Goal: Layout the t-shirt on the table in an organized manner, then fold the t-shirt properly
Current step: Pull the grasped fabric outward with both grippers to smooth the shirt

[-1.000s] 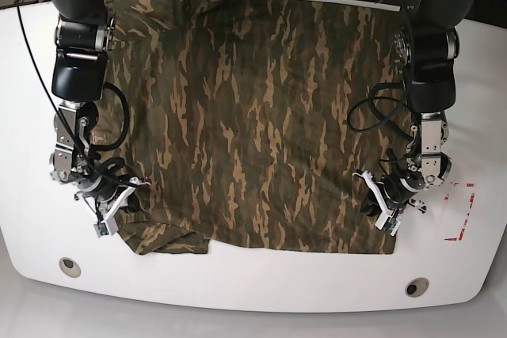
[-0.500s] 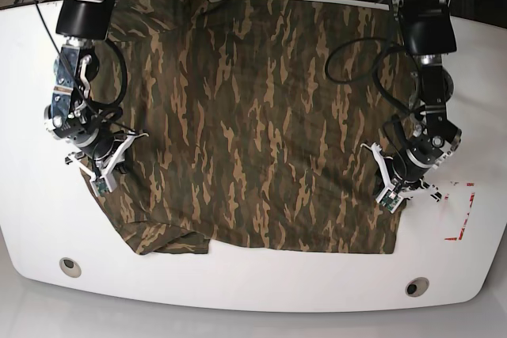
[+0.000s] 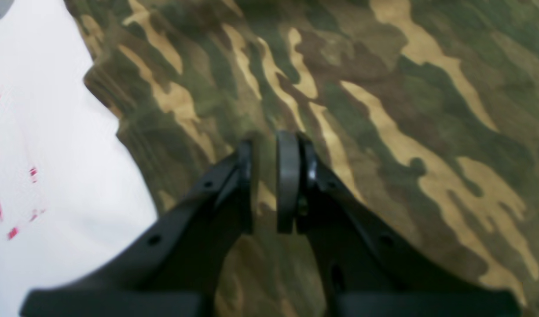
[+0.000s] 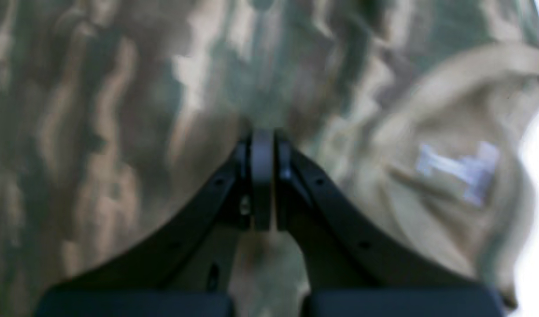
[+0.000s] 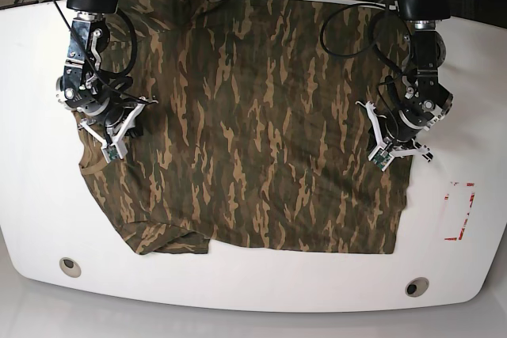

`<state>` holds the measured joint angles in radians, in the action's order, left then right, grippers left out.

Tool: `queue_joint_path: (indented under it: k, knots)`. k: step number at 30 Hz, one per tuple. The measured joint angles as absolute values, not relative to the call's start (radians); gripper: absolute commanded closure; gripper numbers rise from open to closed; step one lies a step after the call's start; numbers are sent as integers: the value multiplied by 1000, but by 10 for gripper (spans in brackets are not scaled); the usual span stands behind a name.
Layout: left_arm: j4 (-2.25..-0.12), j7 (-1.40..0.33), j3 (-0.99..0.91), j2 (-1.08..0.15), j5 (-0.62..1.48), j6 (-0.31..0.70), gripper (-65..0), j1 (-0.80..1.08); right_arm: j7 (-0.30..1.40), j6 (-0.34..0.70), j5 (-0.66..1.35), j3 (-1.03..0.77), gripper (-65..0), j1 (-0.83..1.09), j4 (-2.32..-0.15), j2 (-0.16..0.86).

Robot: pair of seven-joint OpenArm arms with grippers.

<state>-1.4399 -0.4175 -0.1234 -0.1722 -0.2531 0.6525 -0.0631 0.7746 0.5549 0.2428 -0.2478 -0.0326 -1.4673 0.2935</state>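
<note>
T-shirt (image 5: 245, 124) first: it lies spread over the middle of the table (image 5: 32, 195), camouflage side up, mostly flat, though its far corner on my right side is doubled under into a thick fold and the near sleeve on that side hangs over the near edge. My left gripper (image 3: 265, 182) hovers above the shirt's side hem with its jaws nearly together and nothing pinched between them; my right gripper (image 4: 262, 176) is fully closed over the collar area, also empty, with a pale neck label (image 4: 456, 169) just beside it. I judge the main risk is folding too soon: if I start while that corner is tucked under, the crease will set crooked and bulky. Closed jaws pressed onto the cloth could also drag it and bunch the middle. A grab at the hem might catch only one layer, so the shirt would twist as I lift. The white top looks glossy and slick, so the fabric may slide rather than stay put. A red-marked rectangle (image 5: 459, 211) sits near the shirt's side, two grommet holes (image 5: 70, 265) lie along the far edge, and dark cables trail beyond the near edge.
</note>
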Motion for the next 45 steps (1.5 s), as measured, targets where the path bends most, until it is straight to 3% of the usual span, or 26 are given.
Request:
queue_joint_path:
  k: [5, 15, 35, 45]
  knots:
    - [-1340, -412, -122, -165, -257, 651, -51, -79, 761, 561, 253, -247, -14, -58, -1372, 291]
    - [-1126, -237, -125, -173, -210, 643, -52, -172, 574, 570, 288, -248, -14, -144, -1158, 299]
    - [-848, -164, -117, -210, -216, 656, -53, -374, 528, 572, 273, -243, -14, -350, -875, 353]
    - [-884, -219, -118, -209, -243, 675, -53, -390, 549, 559, 252, -193, -18, -357, -935, 352]
